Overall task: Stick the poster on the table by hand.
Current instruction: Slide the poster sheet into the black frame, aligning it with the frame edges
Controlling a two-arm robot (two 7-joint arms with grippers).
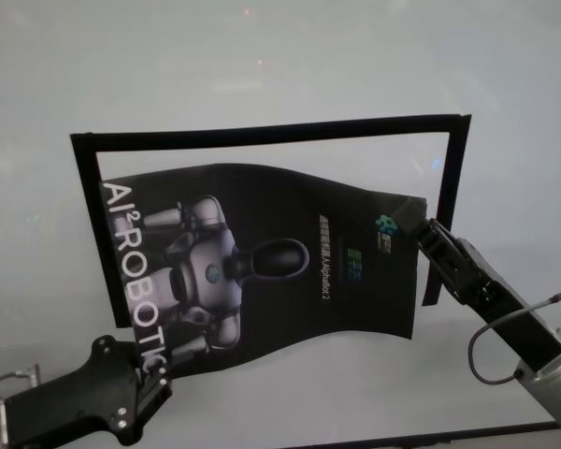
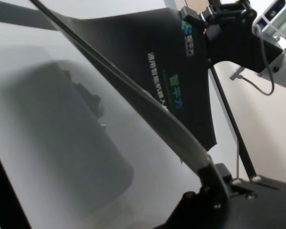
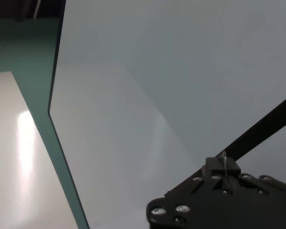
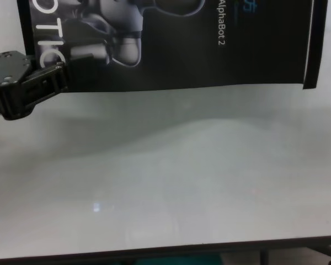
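The black glossy poster (image 1: 346, 309) with the grey robot figure and white letters hangs wavy over the white table (image 1: 262, 65), held at two opposite corners. My left gripper (image 1: 157, 372) is shut on its near left corner, also seen in the chest view (image 4: 59, 74). My right gripper (image 1: 417, 225) is shut on the far right corner, by the small green logo. The left wrist view shows the poster (image 2: 181, 95) edge-on, with the right gripper (image 2: 206, 19) pinching its far end.
Narrow black tape strips frame the spot under the poster: one along the far side (image 1: 262, 132), one on the left (image 1: 87, 201), one on the right (image 1: 447, 201). The table's thin dark near edge (image 4: 154, 253) runs close to me. Its side edge (image 3: 55, 95) shows in the right wrist view.
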